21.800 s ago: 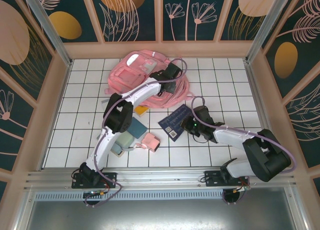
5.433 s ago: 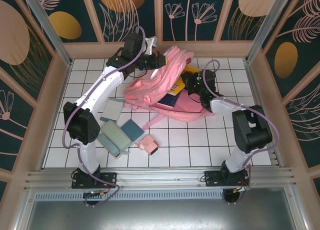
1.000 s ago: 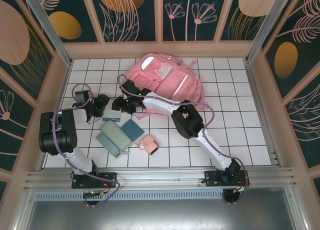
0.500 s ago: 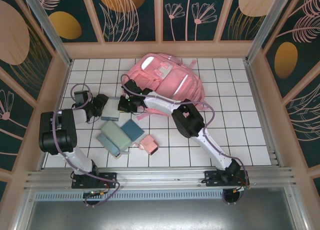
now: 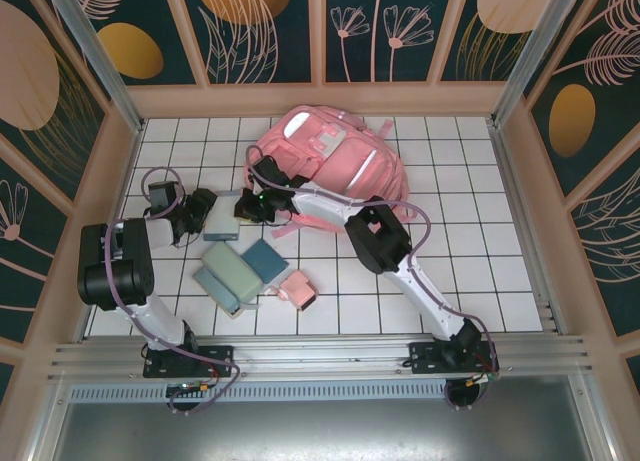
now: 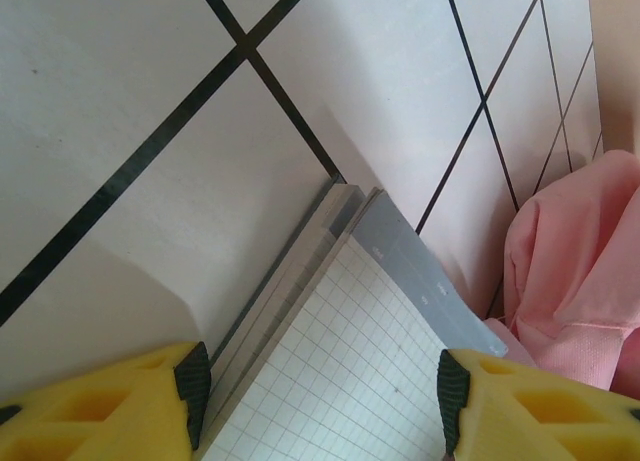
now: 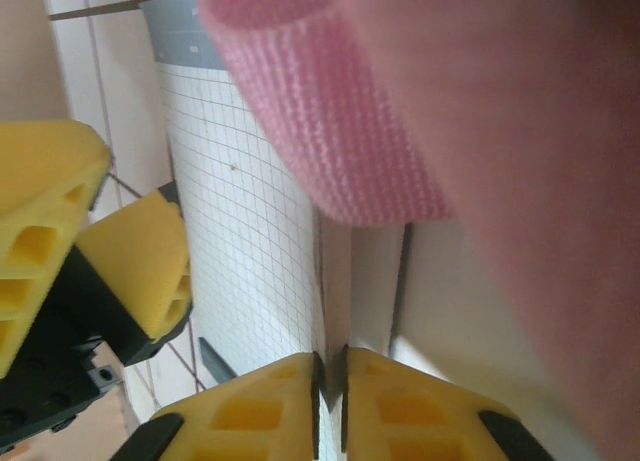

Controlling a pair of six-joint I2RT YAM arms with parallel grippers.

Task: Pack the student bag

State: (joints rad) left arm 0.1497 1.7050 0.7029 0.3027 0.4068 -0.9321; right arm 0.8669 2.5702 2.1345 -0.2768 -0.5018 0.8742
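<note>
You seem to be grasping the grid notebook (image 5: 222,219): right gripper (image 7: 330,381) jaws pinch its edge, left gripper (image 6: 320,381) jaws stand spread astride its corner. The pink backpack (image 5: 335,161) lies just beyond the right jaws; next you should lift the notebook there.

Top cam: high at near edge, looks down on whole table (image 5: 450,271). Wrist cams: v. close, share grid notebook (image 6: 340,371).

The student bag (image 5: 335,161) is lying at the table's (image 5: 450,271) twelve o'clock, the notebook (image 5: 222,221) at the bag's eight o'clock, the pouch (image 5: 299,288) at its six.
</note>
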